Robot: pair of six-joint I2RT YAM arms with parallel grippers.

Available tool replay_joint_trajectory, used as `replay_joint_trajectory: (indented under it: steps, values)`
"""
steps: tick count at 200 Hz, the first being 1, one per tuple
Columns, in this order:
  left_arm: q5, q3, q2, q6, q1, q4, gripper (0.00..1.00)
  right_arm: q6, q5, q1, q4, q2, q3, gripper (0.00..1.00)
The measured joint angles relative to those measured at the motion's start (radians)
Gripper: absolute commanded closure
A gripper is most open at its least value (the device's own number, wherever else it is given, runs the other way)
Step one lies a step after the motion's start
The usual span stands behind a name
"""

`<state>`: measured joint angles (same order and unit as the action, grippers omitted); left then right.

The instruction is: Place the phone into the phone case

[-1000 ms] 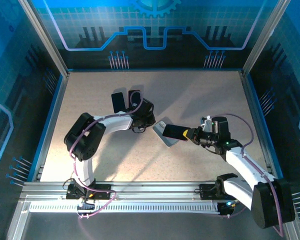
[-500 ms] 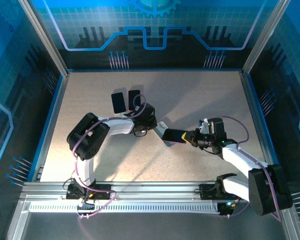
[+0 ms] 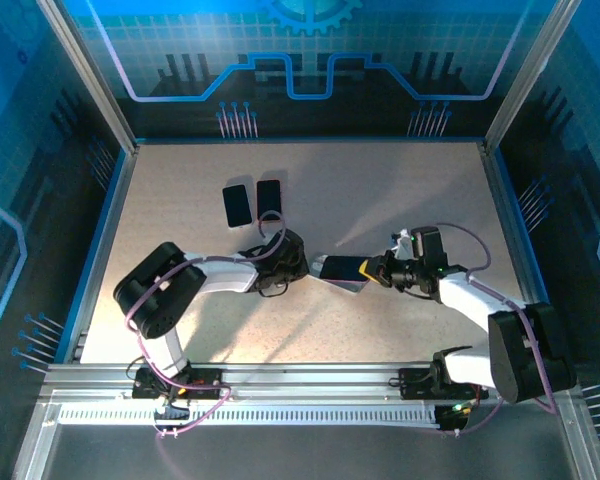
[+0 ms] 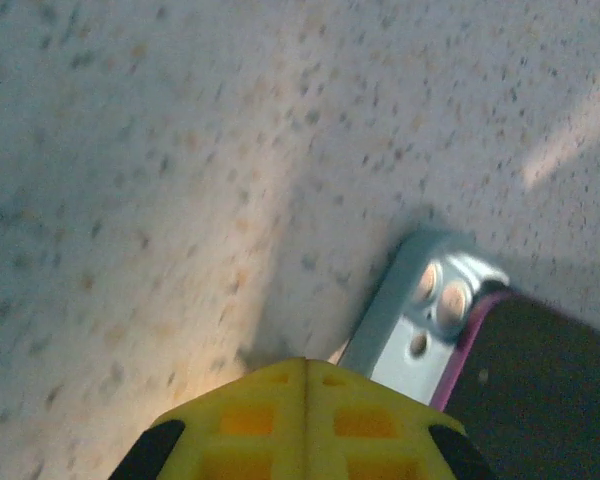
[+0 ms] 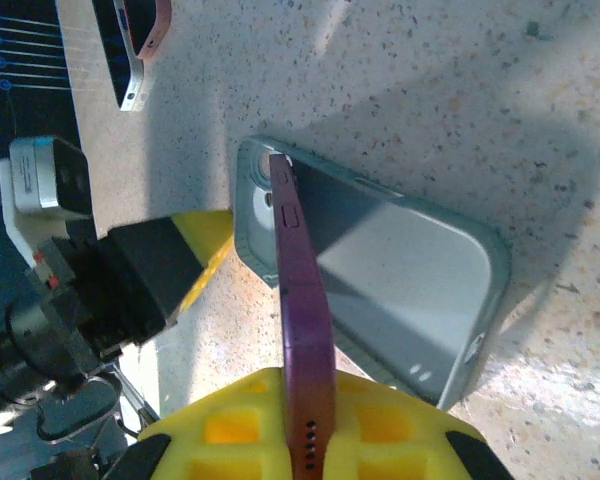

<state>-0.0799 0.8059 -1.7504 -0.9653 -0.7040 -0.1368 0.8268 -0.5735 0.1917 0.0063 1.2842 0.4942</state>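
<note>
- Left gripper (image 4: 305, 395): fingers pressed together, brought nearer, set against camera-cutout corner of phone case (image 5: 400, 270); case is braced.
- Right gripper (image 3: 372, 270): phone (image 5: 300, 330) pinched by flat faces, lowered; top corner entered into case, rest tilted clear.
- Insertion judged begun; press-down outstanding.

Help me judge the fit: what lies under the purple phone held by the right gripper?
The grey phone case lies open-side up under the phone, whose far corner sits at the case's camera end. The case floor directly beneath the phone's edge is covered.
</note>
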Motion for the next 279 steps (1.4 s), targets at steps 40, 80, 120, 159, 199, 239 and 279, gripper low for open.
replay_joint_trajectory:
  steps: [40, 80, 120, 159, 199, 239, 279]
  values:
    - [0.0, -0.053, 0.055, -0.032, -0.033, 0.005, 1.0, -0.065, -0.026, 0.0, -0.025, 0.06, 0.053, 1.0]
    - [-0.019, -0.055, 0.07, -0.034, -0.033, 0.016, 1.0, -0.134, -0.045, 0.0, -0.052, 0.101, 0.092, 1.0]
    - [-0.079, 0.008, 0.088, 0.007, -0.032, 0.139, 1.0, -0.166, -0.061, 0.0, -0.062, 0.122, 0.105, 1.0]
    - [-0.146, 0.084, 0.088, 0.062, -0.008, 0.201, 1.0, -0.166, -0.082, -0.001, -0.053, 0.151, 0.108, 1.0]
    - [-0.179, 0.149, 0.019, 0.114, 0.008, 0.215, 1.0, -0.165, -0.094, -0.001, -0.041, 0.169, 0.11, 1.0]
    - [-0.178, 0.154, -0.047, 0.135, 0.008, 0.219, 1.0, -0.162, -0.094, -0.002, -0.042, 0.172, 0.112, 1.0]
    - [-0.171, 0.153, -0.062, 0.133, 0.006, 0.214, 1.0, -0.154, -0.105, -0.005, -0.041, 0.194, 0.12, 1.0]
